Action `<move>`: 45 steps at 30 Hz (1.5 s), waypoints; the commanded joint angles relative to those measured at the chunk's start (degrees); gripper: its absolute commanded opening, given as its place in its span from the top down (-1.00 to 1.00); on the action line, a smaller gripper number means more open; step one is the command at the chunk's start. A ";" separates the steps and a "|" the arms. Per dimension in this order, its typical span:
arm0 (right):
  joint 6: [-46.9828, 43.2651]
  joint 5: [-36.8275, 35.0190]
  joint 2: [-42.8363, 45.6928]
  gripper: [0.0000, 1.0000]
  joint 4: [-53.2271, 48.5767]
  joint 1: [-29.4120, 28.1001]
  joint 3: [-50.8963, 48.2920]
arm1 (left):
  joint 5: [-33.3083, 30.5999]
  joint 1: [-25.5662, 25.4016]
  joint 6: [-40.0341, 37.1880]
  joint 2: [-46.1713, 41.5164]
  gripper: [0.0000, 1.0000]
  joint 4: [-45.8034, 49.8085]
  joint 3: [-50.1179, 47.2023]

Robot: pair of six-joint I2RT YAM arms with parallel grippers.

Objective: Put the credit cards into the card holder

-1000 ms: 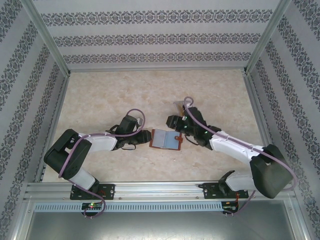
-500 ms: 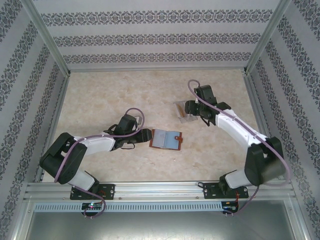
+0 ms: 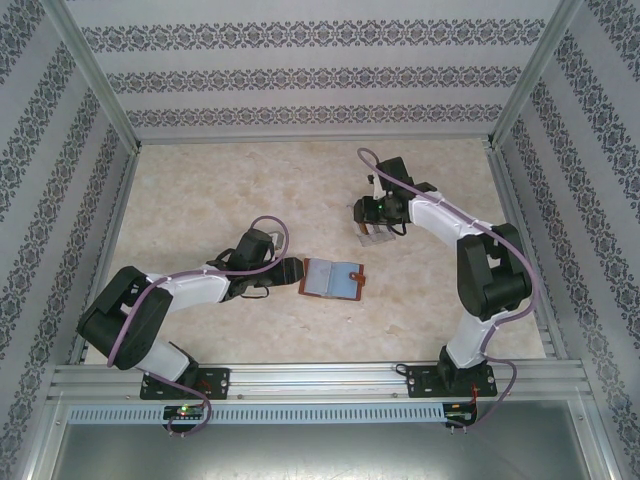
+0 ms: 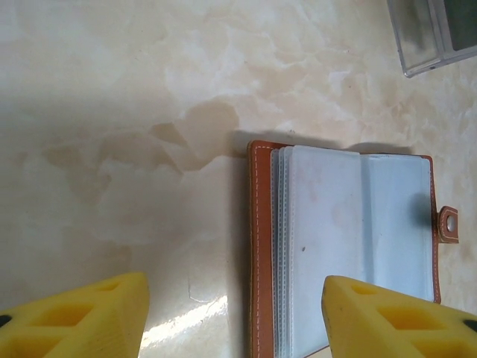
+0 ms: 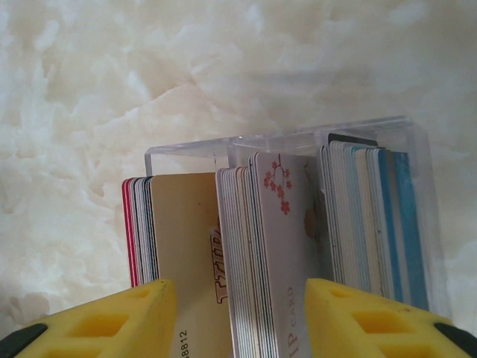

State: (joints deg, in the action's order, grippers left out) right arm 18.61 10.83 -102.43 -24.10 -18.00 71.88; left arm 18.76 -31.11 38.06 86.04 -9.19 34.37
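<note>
from above, my left fingers point(image 3: 295, 272) sat low on the bench point(image 3: 220, 190), just beside the left edge of the card holder point(image 3: 332, 279). the holder was open and flat near the middle of the bench, its snap tab point(image 3: 357, 279) on the right side. my right fingers point(image 3: 368, 218) hung well apart from it, farther back and to the right, over a clear box point(image 3: 376, 237). that high view was too small to tell how either pair stood. my left wrist camera gave that for the left pair: the two yellow tips were spread wide with nothing pinched, and the holder's brown stitched edge and some bare bench lay between them. it also showed pale clear sleeves point(image 4: 335, 239) fanned inside the holder and a corner of the clear box at upper right. my right wrist camera brought the box close. the credit cards point(image 5: 238, 246) stood on edge in it in three packs: a red-edged pack faced by a beige card point(image 5: 182, 239), a middle pack fronted by a white card with pink blossoms point(image 5: 287, 231), and a bluish pack on the right. my right fingers were spread too, one yellow tip roughly either side of the middle pack. whether they touched the cards i could not tell.
</note>
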 commanded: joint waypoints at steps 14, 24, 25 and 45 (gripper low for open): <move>0.20 3.95 -1.14 0.05 -2.43 0.24 0.93 | -0.39 0.21 -0.80 2.30 -0.26 2.32 1.66; 3.05 11.39 0.83 0.26 0.71 0.77 0.96 | -0.33 0.17 -1.02 0.70 -0.26 3.20 1.50; 3.34 11.20 0.91 0.29 0.49 0.73 0.90 | -0.75 0.17 -1.08 0.48 -0.26 3.43 1.54; 1.45 -5.91 3.17 0.92 -4.90 -2.23 -0.80 | -1.65 0.17 -1.15 0.66 -0.26 4.35 1.86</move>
State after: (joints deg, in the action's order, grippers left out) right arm 21.23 11.16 -101.10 -25.87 -19.14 71.48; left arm 18.09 -31.11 37.85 86.61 -6.39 34.96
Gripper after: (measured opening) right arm 0.071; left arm 0.630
